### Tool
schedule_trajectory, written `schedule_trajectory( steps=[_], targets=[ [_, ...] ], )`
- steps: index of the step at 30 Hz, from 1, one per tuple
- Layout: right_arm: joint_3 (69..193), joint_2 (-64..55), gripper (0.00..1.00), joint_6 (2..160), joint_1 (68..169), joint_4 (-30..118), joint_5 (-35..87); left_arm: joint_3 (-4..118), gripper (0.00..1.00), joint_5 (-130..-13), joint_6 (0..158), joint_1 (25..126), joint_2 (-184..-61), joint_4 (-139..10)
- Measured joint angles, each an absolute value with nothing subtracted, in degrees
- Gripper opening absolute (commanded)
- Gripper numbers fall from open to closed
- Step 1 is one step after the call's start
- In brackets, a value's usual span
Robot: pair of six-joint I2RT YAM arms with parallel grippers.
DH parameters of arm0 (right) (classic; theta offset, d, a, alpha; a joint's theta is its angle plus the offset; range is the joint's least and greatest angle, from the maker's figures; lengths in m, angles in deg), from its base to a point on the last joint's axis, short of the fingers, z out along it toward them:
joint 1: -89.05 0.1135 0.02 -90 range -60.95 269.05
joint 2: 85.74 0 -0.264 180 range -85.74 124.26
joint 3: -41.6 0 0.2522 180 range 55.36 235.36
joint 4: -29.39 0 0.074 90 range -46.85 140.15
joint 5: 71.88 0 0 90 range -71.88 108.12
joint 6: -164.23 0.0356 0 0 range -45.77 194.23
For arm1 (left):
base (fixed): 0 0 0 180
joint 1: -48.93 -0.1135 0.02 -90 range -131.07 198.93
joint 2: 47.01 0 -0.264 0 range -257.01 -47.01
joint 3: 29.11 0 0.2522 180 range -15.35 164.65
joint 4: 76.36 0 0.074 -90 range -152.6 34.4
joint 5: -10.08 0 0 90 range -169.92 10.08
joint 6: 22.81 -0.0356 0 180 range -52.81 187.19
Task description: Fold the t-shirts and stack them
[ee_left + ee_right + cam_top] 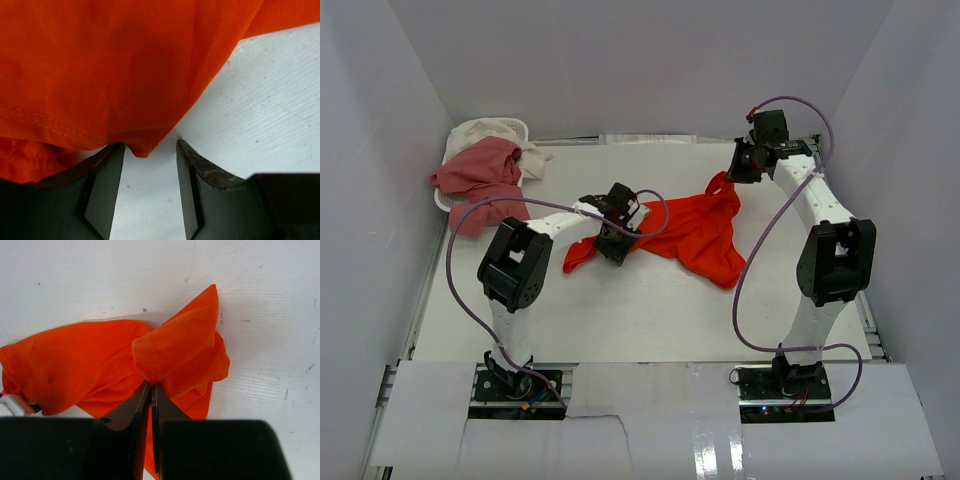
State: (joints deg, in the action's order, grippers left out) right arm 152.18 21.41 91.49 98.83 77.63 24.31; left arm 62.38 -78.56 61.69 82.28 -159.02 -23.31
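Pinching a fold of the orange-red t-shirt (75,365), the right gripper (151,386) has its two fingers pressed together on the cloth. The caught part bunches up above them into a small peak with a stitched hem across it. The left gripper (150,150) is at the other end of the same shirt, low over the table (270,100). Its fingers (107,190) are spread apart. A pointed fold of the orange cloth comes down just between their tips, and I cannot tell if it touches them; it is not clamped.

Seen from above, the shirt lies crumpled in the middle of the white table, drawn out between the two grippers. Its left end is under the left gripper, its far right corner is at the right gripper, and a wide flap spreads toward the near right side.

Well apart from this, in the far left corner, stands a small white basket (523,125). The dusty pink t-shirt (480,175) lies in a heap on it and hangs over its near side. The cream-white t-shirt (485,130) lies bunched behind the pink one, and one part of it falls over the right side of the basket. Plain white walls (640,60) stand around the table on three sides.
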Motion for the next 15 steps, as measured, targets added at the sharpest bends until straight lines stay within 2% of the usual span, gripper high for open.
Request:
schedule_trajectory(
  steps=[8, 11, 13, 15],
  targets=[
    [151.9, 19.6, 0.08, 91.5, 98.8, 77.4, 24.7, 63.1, 0.56, -80.4, 62.1, 82.3, -159.4, -22.6],
    [151.5, 19.5, 0.08, 91.5, 98.8, 77.0, 24.9, 63.3, 0.42, -80.8, 62.2, 82.3, -159.4, -22.6],
    [151.0, 19.5, 0.08, 91.5, 98.8, 76.8, 25.0, 63.7, 0.24, -81.2, 62.3, 82.3, -159.6, -22.5],
    [150.4, 19.5, 0.08, 91.5, 98.8, 76.5, 25.3, 65.8, 0.21, -81.8, 62.5, 82.3, -161.2, -21.3]
  ],
)
